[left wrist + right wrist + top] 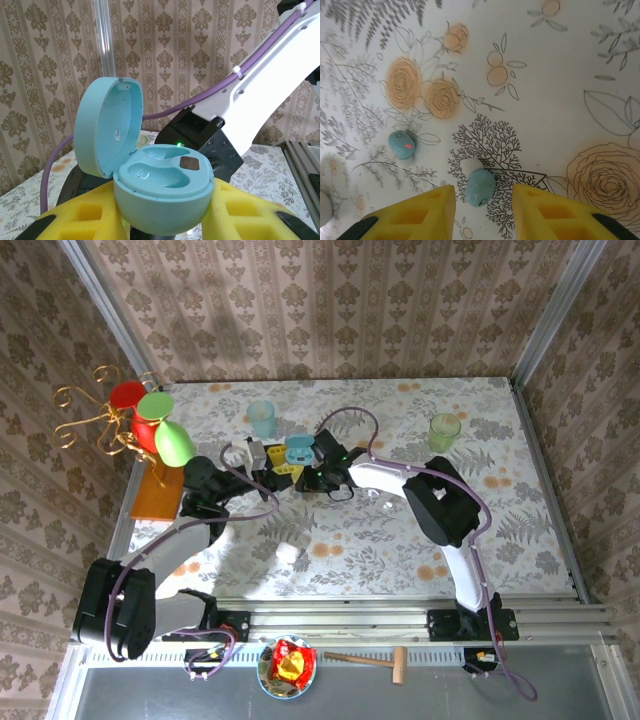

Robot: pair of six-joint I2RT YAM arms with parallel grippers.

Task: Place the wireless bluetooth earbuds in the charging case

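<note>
Through the right wrist camera I have both earbuds lying on the floral cloth of the bench [500, 530]. They are light blue. The tipped earbud [480, 187], with a white tip at its far end, lies between the yellow fingers [420, 215] of the right tool [483, 189]. A strip of cloth shows on each side of it, so this tool stands narrow but apart, touching nothing. The lit earbud [401, 144], with a red light on it, lies further out and to the left, well apart from the fingers.

The charging case [162, 187] is light blue too. It is clamped between the yellow pads [240, 210] of the left tool [160, 220], clear of the bench. Its lid [107, 127] is swung up to the left and its two moulded wells face upward, with a dark square patch [189, 163] on the flat face beside them. Just behind the case I see the white right arm [270, 75] and its purple cable [190, 102].

From above, a teal cup [262, 418] stands beyond the case and a green cup [444, 429] stands far right. A white pebble [289, 552] lies nearer the arm bases
</note>
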